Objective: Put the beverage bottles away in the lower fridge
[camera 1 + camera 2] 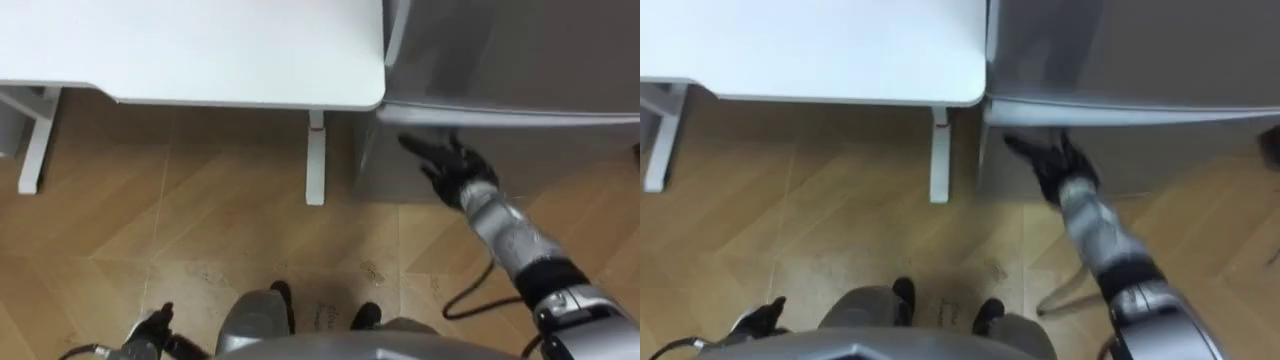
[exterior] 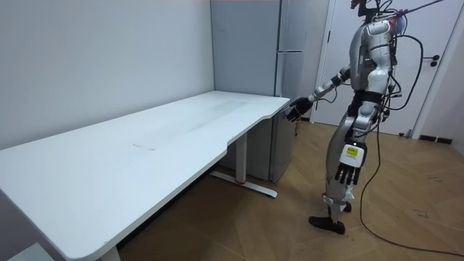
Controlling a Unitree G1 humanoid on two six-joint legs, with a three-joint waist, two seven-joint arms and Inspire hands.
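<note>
— Edges first: where does the white table [image 1: 200,50] end?
— Its rounded corner lies right against the grey fridge [image 1: 520,50]. A white table leg [image 1: 315,160] stands under that corner, close to the fridge's lower door [image 1: 580,150].
— Room to move?
— Open wood floor [image 1: 200,230] lies before the robot, which stands upright facing the fridge with the table on its left. In the room view, bare floor spreads behind it as well, up to a white door [image 2: 449,94] at the room view's right.
— And the hands?
— The right hand [image 1: 452,168] is stretched forward with fingers spread and straight, holding nothing. It is at the lower door's left edge, just under the pale seam [image 1: 520,115] between the 2 doors; whether it touches cannot be told. The left hand [image 2: 349,172] hangs by the thigh, fingers straight and loose.
— What stands in the way?
— Table corner and leg crowd the lower door's left side
</note>
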